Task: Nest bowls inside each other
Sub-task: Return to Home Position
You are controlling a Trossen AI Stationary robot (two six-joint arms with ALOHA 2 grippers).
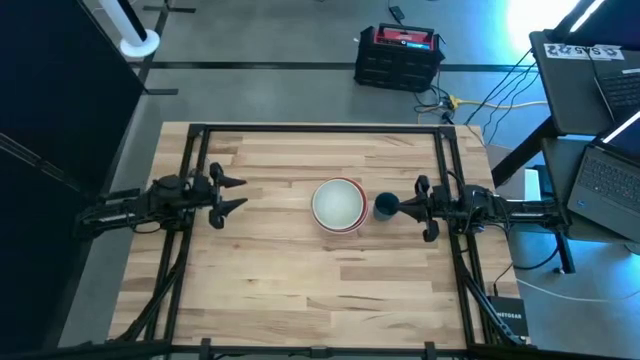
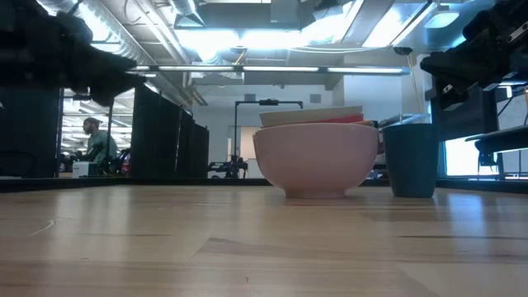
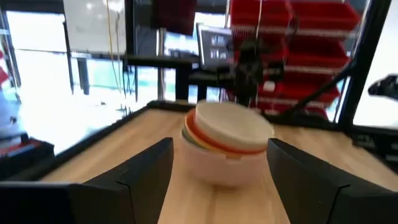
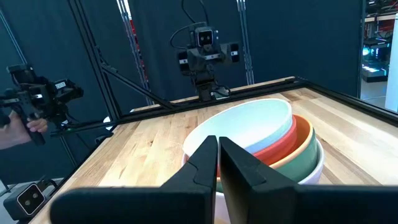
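Note:
The bowls [image 1: 338, 205] stand nested in one stack on the middle of the wooden table [image 1: 300, 290], resting on the outermost pink bowl's base [image 2: 315, 191]. In the right wrist view the rims show from the inside out: pale mint [image 4: 249, 124], red, orange, green, pink. The stack tilts a little. My left gripper [image 1: 238, 194] hangs open, level and clear of the table, left of the stack; its fingers [image 3: 143, 168] frame the stack [image 3: 227, 146] from a distance. My right gripper [image 1: 405, 207] is shut, level, just right of the stack [image 4: 217, 142].
A small dark blue cup [image 1: 386, 207] [image 2: 410, 158] stands upright on the table between the stack and my right gripper. Black frame rails [image 1: 320, 130] run along the table's far and side edges. A person's hand [image 4: 25, 124] shows beyond the table.

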